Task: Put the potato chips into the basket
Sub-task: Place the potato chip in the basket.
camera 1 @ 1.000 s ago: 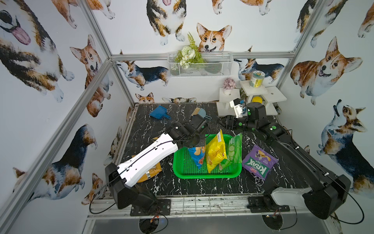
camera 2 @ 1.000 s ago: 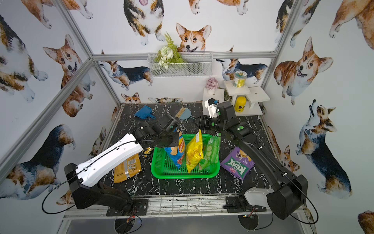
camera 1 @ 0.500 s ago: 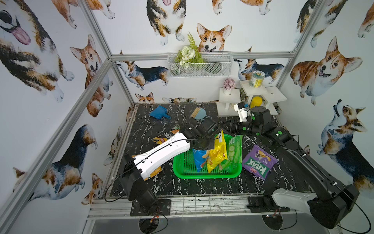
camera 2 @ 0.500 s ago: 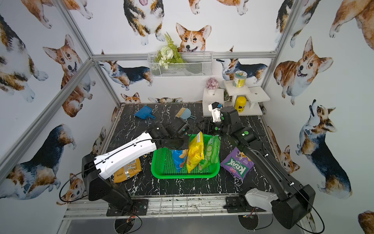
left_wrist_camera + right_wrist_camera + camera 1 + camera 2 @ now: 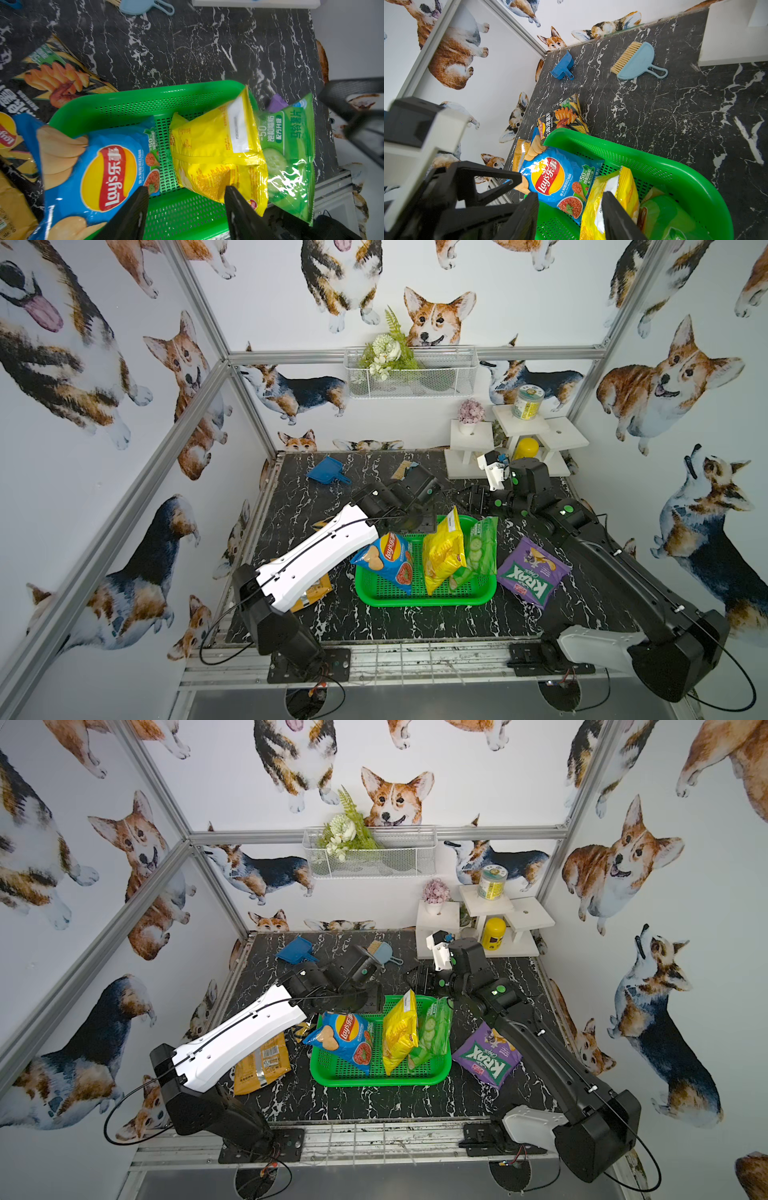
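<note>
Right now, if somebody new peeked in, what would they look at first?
The bright green basket in the middle of the black table grabs the eye first, with a blue bag, a yellow bag and a green bag poking out of it. Next come the purple Krax bag lying flat on the table beside the basket, and the corgi wallpaper all around.
</note>
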`<control>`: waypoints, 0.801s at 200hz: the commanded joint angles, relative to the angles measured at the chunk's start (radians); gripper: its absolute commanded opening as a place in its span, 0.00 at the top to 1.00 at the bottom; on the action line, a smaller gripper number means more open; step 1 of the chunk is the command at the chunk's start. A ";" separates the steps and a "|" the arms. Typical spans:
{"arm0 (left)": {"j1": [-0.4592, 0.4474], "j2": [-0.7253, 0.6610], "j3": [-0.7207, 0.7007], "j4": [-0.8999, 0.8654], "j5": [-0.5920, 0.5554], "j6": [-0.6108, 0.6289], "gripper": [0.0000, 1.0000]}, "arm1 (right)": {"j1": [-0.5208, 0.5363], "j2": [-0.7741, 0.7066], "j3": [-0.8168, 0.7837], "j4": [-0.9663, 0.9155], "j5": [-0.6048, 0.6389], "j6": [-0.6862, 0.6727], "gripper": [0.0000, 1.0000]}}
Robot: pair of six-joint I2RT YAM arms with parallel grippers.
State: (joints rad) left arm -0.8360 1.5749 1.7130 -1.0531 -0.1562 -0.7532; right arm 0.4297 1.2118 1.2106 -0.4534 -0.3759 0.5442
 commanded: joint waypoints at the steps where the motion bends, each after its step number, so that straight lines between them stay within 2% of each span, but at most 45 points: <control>1: 0.047 -0.029 0.009 -0.044 -0.046 0.043 0.34 | 0.000 0.014 0.021 0.039 -0.016 0.002 0.46; 30: 0.159 -0.108 -0.066 -0.033 -0.053 0.066 0.30 | 0.001 0.035 0.049 0.039 -0.025 -0.003 0.46; 89: 0.488 -0.285 -0.300 0.124 0.051 0.049 0.25 | 0.000 0.106 0.120 0.030 -0.061 -0.016 0.46; 125: 0.664 -0.319 -0.467 0.279 0.127 0.004 0.25 | 0.004 0.160 0.168 0.024 -0.089 -0.022 0.46; 160: 0.779 -0.316 -0.603 0.441 0.156 -0.024 0.25 | 0.006 0.208 0.227 0.012 -0.103 -0.035 0.46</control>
State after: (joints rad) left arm -0.1123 1.2583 1.1732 -0.7784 -0.0467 -0.7506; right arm 0.4320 1.3968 1.4025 -0.4534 -0.4530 0.5369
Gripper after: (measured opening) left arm 0.753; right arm 0.544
